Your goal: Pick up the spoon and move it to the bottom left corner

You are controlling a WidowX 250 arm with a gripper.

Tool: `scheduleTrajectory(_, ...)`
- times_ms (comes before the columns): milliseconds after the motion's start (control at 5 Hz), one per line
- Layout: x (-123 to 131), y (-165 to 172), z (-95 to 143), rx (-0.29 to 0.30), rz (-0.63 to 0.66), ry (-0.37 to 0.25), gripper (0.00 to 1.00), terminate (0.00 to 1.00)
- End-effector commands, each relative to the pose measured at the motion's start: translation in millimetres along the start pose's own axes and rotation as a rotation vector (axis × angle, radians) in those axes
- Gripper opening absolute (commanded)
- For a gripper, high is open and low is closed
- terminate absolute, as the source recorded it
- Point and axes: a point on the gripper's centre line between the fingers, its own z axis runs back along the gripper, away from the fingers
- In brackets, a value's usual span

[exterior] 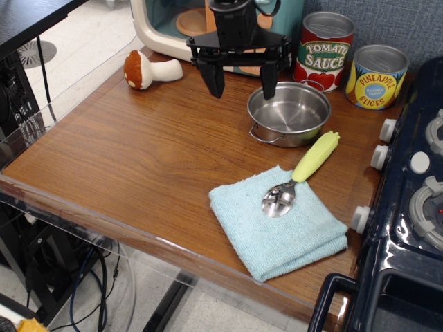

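While its shiny metal bowl rests on the light blue cloth [277,223], the spoon [302,173] lies at a slant, and its chunky yellow-green corn-cob handle reaches up and to the right, off the cloth's edge, with its tip close beside the steel pot [289,113]. That folded cloth sits near the front edge of the brown wood-grain tabletop [138,159], toward the right side, just beside the dark blue toy stove [408,207] with its white knobs. The pot stands empty and upright just behind the spoon. Above the pot's left rim hangs the black gripper [241,86], fingers pointing down and spread wide apart, nothing between them; the right finger overlaps the pot's far-left rim in view, though whether it touches is impossible to say from this angle, and the left finger hovers over bare wood. The spoon is well apart from the gripper. Behind the arm is a teal and cream toy appliance [159,21], and to its right stand two cans, the tomato sauce can [325,52] and the pineapple slices can [377,76], side by side against the back wall. A toy mushroom [149,70] lies on its side at the far left. Over at the bottom left corner [41,173], the wood meets a clear acrylic edge.
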Motion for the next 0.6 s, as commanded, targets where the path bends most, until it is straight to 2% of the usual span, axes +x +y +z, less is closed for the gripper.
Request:
scheduleTrajectory(0, -22, -55, 14, -0.046, -0.144, -0.030, 1.00, 0.00)
scheduleTrajectory(400, -45, -77, -8, -0.044, -0.238, 0.010, 1.00, 0.00)
